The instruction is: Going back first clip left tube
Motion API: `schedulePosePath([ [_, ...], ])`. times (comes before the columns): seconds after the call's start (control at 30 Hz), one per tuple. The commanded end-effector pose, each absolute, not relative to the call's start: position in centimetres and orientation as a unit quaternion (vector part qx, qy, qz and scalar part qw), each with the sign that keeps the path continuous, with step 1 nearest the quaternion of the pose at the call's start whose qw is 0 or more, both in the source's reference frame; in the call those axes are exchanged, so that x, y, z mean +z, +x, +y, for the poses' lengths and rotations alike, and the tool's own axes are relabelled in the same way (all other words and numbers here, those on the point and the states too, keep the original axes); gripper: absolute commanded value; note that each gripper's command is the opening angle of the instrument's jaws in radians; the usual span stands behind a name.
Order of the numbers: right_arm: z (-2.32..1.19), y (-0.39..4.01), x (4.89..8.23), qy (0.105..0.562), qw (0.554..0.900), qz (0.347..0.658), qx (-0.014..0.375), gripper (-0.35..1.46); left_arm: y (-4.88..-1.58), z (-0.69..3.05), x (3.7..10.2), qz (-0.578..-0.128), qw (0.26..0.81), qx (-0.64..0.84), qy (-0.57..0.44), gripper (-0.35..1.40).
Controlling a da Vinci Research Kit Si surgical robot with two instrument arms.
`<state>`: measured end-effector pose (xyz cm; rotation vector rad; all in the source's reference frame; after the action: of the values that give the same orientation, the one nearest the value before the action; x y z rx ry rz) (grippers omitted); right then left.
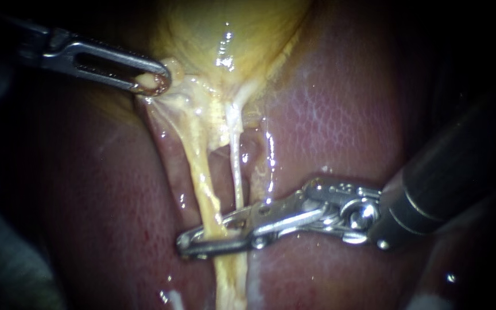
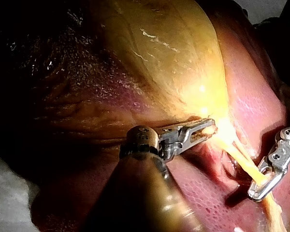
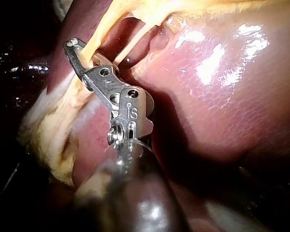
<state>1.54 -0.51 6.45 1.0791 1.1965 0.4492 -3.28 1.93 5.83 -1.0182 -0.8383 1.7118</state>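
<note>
On the right instrument (image 1: 210, 232) the jaws stand a little apart and straddle the left tube (image 1: 201, 178) low on its length, one jaw on each side, while the shaft slants in from the right over the liver (image 1: 328, 120). The left instrument (image 1: 155, 82) has its jaws clamped on the gallbladder (image 1: 231, 34) at its narrow neck, shaft reaching in from the upper left

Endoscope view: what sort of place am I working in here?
Probably a surgical practice bench, not a live body: a liver and yellow gallbladder lie exposed, worked by the left instrument and right instrument, and the left wrist view shows white cloth beside the tissue.
</note>
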Motion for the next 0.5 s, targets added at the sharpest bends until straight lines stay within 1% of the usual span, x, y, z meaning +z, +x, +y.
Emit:
schedulePosePath([
  [0.03,-0.51,1.55,6.46,0.479,0.67,0.531,0.199,-0.26,-3.28,1.93,5.83,-0.344,0.472,0.697,-0.415,-0.35],
  [0.07,-0.51,1.56,6.46,0.479,0.67,0.531,0.2,-0.09,-3.28,1.93,5.83,-0.342,0.473,0.697,-0.415,-0.35],
  [0.13,-0.51,1.58,6.46,0.473,0.671,0.533,0.205,0.13,-3.28,1.93,5.83,-0.342,0.473,0.697,-0.415,-0.35],
  [0.23,-0.51,1.6,6.46,0.445,0.675,0.54,0.235,0.34,-3.28,1.93,5.83,-0.342,0.473,0.697,-0.415,-0.35],
  [0.27,-0.51,1.6,6.46,0.435,0.675,0.542,0.246,0.36,-3.27,1.93,5.83,-0.342,0.473,0.697,-0.415,-0.35],
  [0.4,-0.5,1.62,6.47,0.403,0.682,0.553,0.258,0.44,-3.27,1.93,5.83,-0.343,0.473,0.697,-0.415,-0.35],
  [0.5,-0.49,1.64,6.49,0.401,0.683,0.554,0.257,0.46,-3.26,1.92,5.83,-0.343,0.473,0.697,-0.415,-0.35],
])
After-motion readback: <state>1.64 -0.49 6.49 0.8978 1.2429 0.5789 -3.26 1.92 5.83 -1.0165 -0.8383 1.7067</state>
